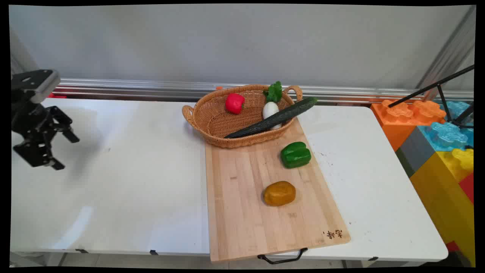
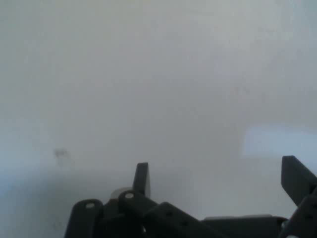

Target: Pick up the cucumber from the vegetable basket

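- Two black fingers of the gripper (image 1: pixel 64 149) stand wide apart with nothing between them; the hand view shows only bare white table (image 2: pixel 158 89) past the fingertips (image 2: pixel 142 177).
- Far out at the left end of the table (image 1: pixel 113 178), the gripper hangs above the surface, touching nothing, its fingers aimed down and toward the right.
- Everything else lies to the gripper's right in the main view, well apart from it across a bare stretch of tabletop.
- Nearest in that direction is the wooden cutting board (image 1: pixel 242 212), its long axis running from the near edge toward the wall.
- On the board sit a green pepper (image 1: pixel 296 154) and, nearer the camera, an orange-brown vegetable (image 1: pixel 279 193), the two apart from each other.
- At the board's far end stands a wicker basket (image 1: pixel 212 125) holding a red pepper (image 1: pixel 235 103) and a white radish with green leaves (image 1: pixel 270 109).
- Across the basket a dark cucumber (image 1: pixel 274 118) lies slanted, its upper tip sticking out over the right rim.
- Beyond the table's right end stand big coloured building blocks (image 1: pixel 435 136).
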Action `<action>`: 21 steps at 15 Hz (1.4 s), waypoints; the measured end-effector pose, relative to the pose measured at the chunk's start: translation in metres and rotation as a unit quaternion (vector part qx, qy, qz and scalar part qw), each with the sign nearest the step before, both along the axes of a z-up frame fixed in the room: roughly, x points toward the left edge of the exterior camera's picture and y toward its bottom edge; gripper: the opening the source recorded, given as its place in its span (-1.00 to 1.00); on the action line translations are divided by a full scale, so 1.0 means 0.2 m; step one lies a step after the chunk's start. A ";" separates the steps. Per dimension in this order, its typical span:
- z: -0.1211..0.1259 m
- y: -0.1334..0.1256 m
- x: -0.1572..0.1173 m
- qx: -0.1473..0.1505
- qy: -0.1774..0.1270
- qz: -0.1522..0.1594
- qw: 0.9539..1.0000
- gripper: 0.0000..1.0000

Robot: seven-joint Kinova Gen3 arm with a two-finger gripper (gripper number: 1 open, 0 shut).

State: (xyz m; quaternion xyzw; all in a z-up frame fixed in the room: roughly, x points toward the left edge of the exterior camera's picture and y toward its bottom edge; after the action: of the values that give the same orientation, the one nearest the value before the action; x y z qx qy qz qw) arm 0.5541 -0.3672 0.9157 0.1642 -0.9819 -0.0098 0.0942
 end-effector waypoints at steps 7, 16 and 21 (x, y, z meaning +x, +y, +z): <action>0.10 -0.18 -0.42 -0.073 0.064 0.027 0.995 1.00; 0.20 -0.60 -1.07 -0.141 0.117 0.045 0.982 1.00; 0.08 -0.87 -1.29 -0.132 0.133 0.068 0.980 1.00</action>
State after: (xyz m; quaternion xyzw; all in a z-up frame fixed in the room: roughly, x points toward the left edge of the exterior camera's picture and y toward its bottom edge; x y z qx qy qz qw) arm 0.2963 -0.5403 0.9316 0.2140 -0.9396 0.1048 0.2458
